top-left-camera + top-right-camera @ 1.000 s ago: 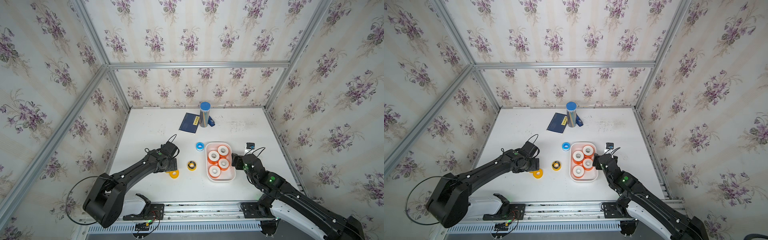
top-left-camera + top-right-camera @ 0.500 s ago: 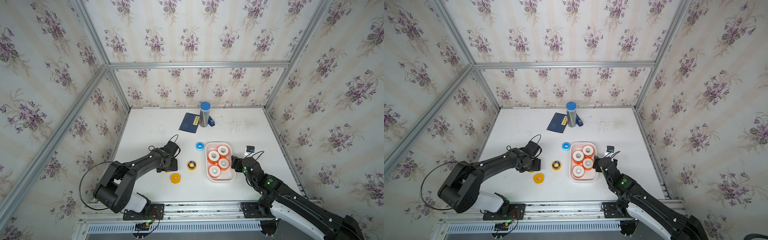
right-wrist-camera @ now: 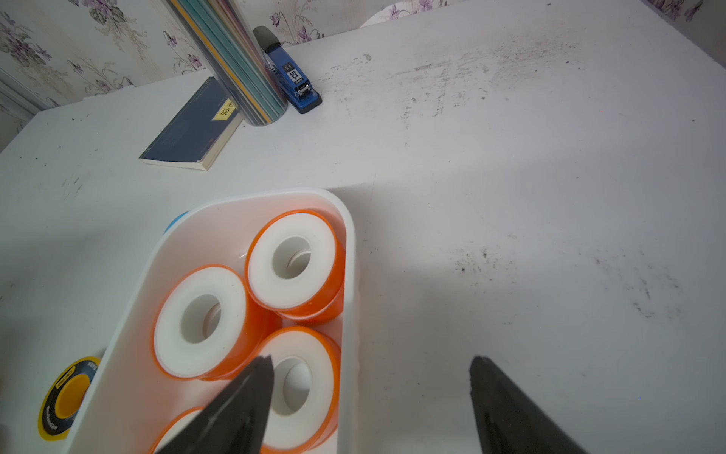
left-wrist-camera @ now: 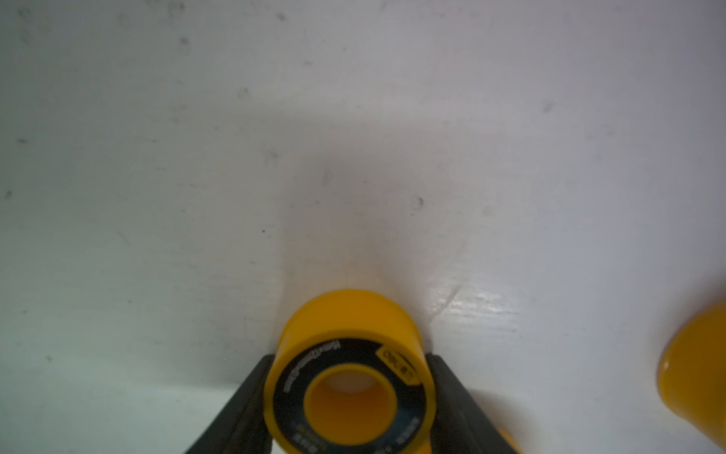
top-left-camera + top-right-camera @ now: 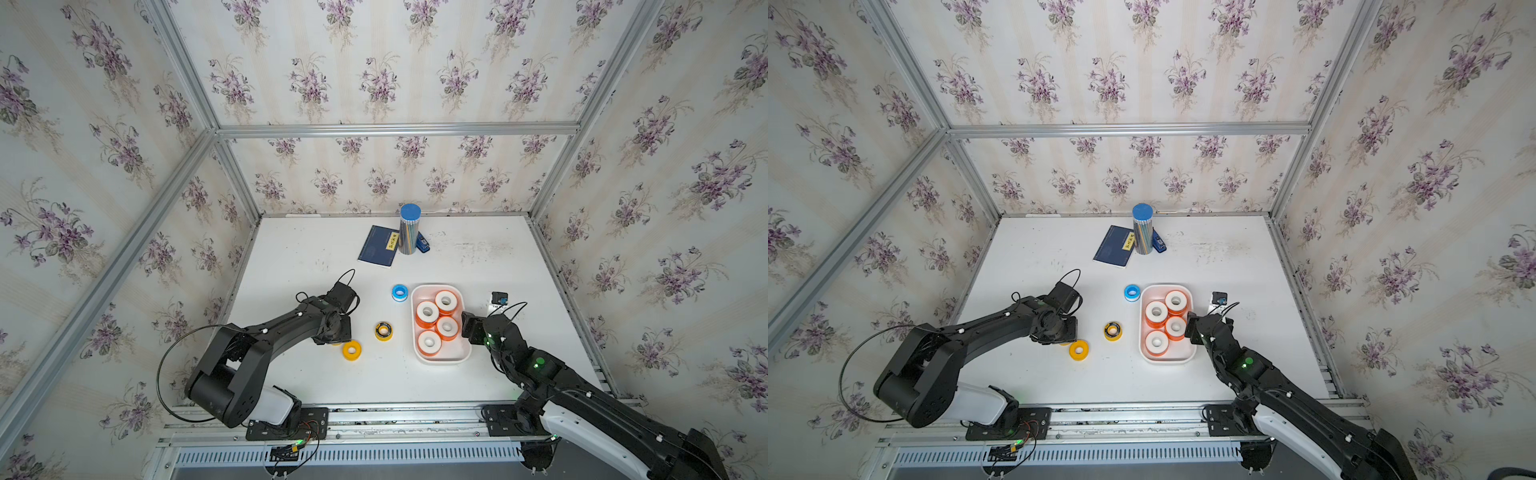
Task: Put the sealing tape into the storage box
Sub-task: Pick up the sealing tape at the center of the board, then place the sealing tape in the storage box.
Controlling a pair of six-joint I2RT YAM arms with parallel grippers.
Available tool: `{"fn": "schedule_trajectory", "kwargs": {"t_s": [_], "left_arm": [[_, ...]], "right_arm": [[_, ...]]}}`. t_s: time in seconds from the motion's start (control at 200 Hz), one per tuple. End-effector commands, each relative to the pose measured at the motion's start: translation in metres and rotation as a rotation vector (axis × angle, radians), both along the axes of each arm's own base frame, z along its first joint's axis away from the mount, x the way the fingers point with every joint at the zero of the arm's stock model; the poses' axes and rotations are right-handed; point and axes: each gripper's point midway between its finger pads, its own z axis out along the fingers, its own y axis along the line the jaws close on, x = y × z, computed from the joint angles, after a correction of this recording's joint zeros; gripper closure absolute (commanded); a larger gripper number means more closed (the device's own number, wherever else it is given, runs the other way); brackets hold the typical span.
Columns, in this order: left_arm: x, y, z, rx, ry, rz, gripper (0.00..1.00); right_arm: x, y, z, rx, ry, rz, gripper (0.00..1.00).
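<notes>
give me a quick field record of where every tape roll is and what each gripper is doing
in storage box: four orange-rimmed white rolls
outside on table: blue-and-white roll beside box's far corner; loose yellow-and-black roll; plain yellow roll
left gripper: closing around yellow-and-black roll
right gripper: open, empty, over the box's wall

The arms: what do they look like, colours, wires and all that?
Both the left arm and right arm are black, chunky jointed segments on white base sections, with thin black cables looping off them. Small green lights glow on the right one. The right claw has two black wedge-shaped fingers.
</notes>
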Motion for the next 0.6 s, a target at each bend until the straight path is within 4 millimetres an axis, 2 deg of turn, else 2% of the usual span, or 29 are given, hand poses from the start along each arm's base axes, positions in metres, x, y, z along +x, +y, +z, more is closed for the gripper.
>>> {"fn": "schedule_trajectory", "kwargs": {"t_s": [0.0, 0.12, 0.14, 0.25, 0.375, 0.485, 0.595], "left_arm": [[0.000, -0.002, 0.008, -0.008, -0.001, -0.019, 0.50], [0.000, -0.006, 0.017, -0.020, 0.005, -0.034, 0.51], [0.003, -0.009, 0.026, -0.041, -0.026, -0.039, 0.52], [0.003, -0.023, 0.043, -0.103, -0.059, -0.073, 0.55], [0.005, -0.043, 0.072, -0.137, -0.113, -0.126, 0.56], [0.004, -0.073, 0.096, -0.142, -0.152, -0.215, 0.56], [0.001, -0.118, 0.118, -0.152, -0.172, -0.329, 0.56]], "right_arm": [[0.002, 0.002, 0.003, 0.017, -0.014, -0.004, 0.18], [0.002, 0.002, 0.003, 0.022, -0.018, -0.003, 0.18], [0.002, 0.002, 0.002, 0.022, -0.016, -0.002, 0.18], [0.002, 0.002, 0.003, 0.024, -0.019, -0.002, 0.19], [0.002, 0.002, 0.003, 0.026, -0.019, -0.006, 0.20], [0.002, 0.002, 0.002, 0.024, -0.018, -0.005, 0.20], [0.002, -0.001, 0.002, 0.024, -0.020, -0.026, 0.20]]}}
